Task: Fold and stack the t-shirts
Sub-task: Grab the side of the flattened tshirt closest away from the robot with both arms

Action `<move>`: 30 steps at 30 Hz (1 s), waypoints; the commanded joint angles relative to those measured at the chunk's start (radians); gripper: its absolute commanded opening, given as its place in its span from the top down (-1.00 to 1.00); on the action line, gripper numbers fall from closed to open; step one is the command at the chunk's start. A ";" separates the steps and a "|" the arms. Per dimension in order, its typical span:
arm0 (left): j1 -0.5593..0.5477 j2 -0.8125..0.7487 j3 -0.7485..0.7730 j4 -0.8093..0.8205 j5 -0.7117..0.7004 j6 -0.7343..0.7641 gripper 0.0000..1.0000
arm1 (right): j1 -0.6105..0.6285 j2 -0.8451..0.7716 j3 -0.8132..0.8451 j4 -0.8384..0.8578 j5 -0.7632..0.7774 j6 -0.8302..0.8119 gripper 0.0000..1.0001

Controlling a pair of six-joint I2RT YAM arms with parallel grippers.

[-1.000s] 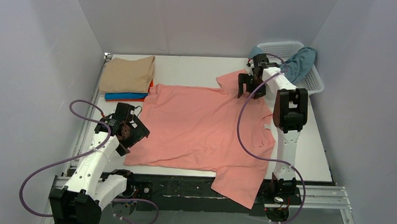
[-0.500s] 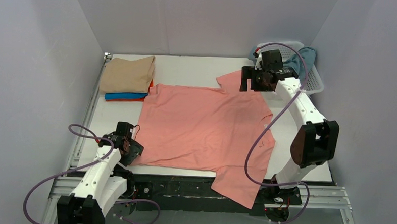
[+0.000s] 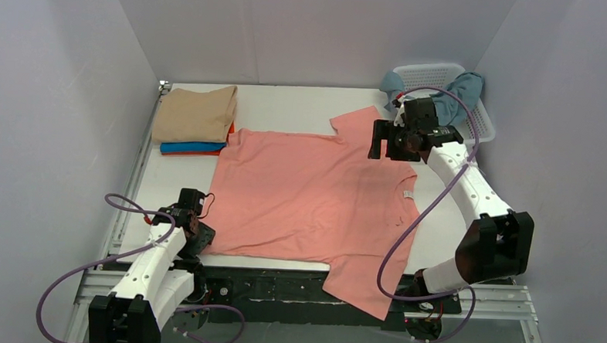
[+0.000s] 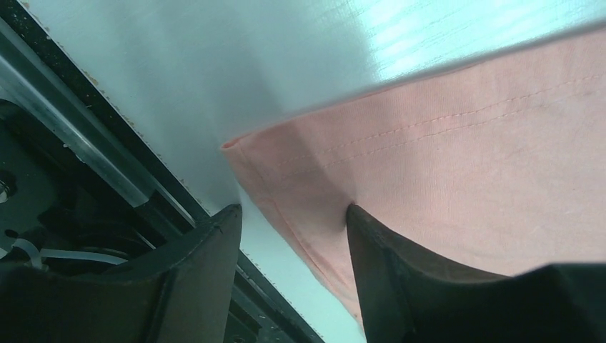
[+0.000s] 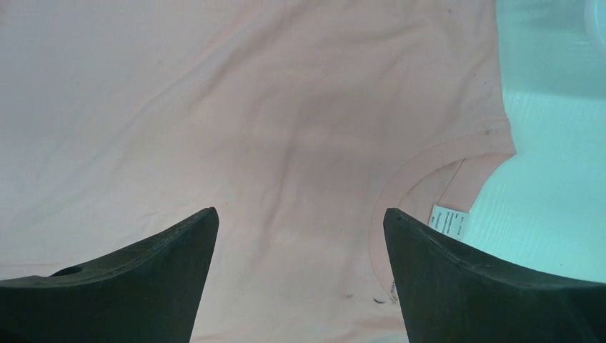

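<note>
The salmon pink cloth t-shirt (image 3: 315, 195) lay spread flat on the white bench (image 3: 295, 105), with one sleeve hanging over the near edge. The left end effector (image 3: 199, 234) stood with its jaws apart astride the shirt's near-left hem corner, not yet pinching it. The right end effector (image 3: 385, 138) hovered wide open above the collar side. A shallow bite might catch only the hem's edge and slip, and the hanging sleeve could drag the fold askew.
</note>
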 commanded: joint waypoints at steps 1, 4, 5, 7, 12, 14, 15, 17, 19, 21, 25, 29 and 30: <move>0.004 0.047 -0.105 0.017 0.013 -0.047 -0.01 | 0.008 -0.106 -0.031 0.011 -0.002 0.048 -0.87; 0.004 0.082 -0.109 0.036 0.019 -0.051 0.21 | 0.019 -0.157 -0.063 -0.010 0.014 0.069 -0.86; 0.004 0.092 -0.109 0.043 0.023 -0.051 0.33 | 0.025 -0.175 -0.076 -0.022 0.019 0.079 -0.85; 0.004 0.105 -0.104 0.048 0.031 -0.052 0.48 | 0.054 -0.206 -0.095 -0.059 0.025 0.085 -0.84; 0.004 0.101 -0.078 0.025 0.035 -0.055 1.00 | 0.227 -0.246 -0.172 -0.176 0.011 0.083 -0.79; 0.004 0.098 -0.068 0.022 0.039 -0.046 1.00 | 0.313 -0.257 -0.211 -0.228 -0.004 0.080 -0.75; 0.004 0.097 -0.063 0.017 0.042 -0.046 1.00 | 0.359 -0.263 -0.233 -0.262 0.002 0.095 -0.75; 0.004 0.095 -0.057 0.018 0.050 -0.037 1.00 | 0.430 -0.276 -0.271 -0.315 0.025 0.154 -0.74; 0.004 0.090 -0.058 0.015 0.054 -0.043 1.00 | 0.443 -0.284 -0.334 -0.326 0.025 0.251 -0.75; 0.003 0.083 -0.069 0.023 0.063 -0.047 1.00 | 0.443 -0.285 -0.414 -0.293 0.009 0.332 -0.76; 0.004 0.080 -0.072 0.024 0.072 -0.035 1.00 | 0.443 -0.301 -0.537 -0.208 -0.063 0.396 -0.75; 0.004 0.094 -0.081 0.048 0.083 -0.031 1.00 | 0.416 -0.233 -0.530 -0.152 0.046 0.424 -0.83; 0.004 0.098 -0.084 0.058 0.087 -0.033 1.00 | 0.389 -0.191 -0.512 -0.126 0.083 0.418 -0.84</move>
